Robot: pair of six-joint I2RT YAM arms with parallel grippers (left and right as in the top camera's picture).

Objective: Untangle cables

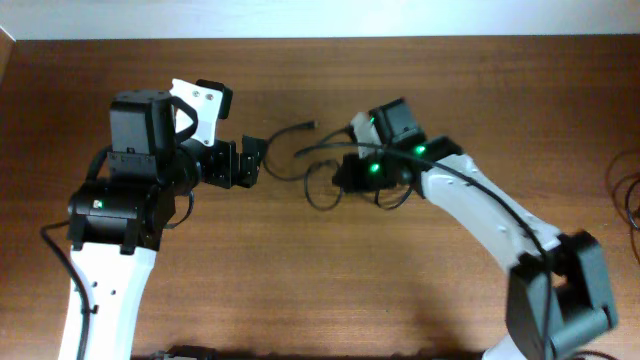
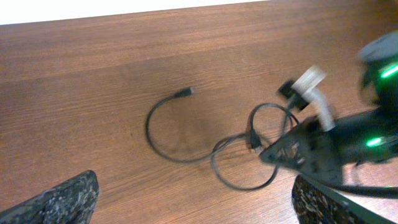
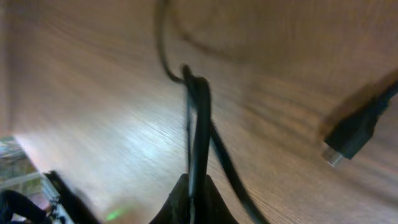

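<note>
Thin black cables [image 1: 318, 168] lie looped together on the brown table between the arms. One free plug end [image 1: 312, 125] points to the far side. In the left wrist view the loops [image 2: 186, 140] lie ahead of the open left gripper [image 2: 193, 202], which is empty and apart from them. A black plug [image 2: 309, 84] sits by the right arm. My right gripper [image 1: 352, 170] is shut on a black cable [image 3: 198, 124], which runs up from between its fingers [image 3: 193, 199]. Another black plug [image 3: 351, 134] lies to the right.
More dark cords [image 1: 628, 190] lie at the table's right edge. The table's far edge meets a white wall [image 1: 320, 18]. The right arm [image 2: 348, 143] fills the right side of the left wrist view.
</note>
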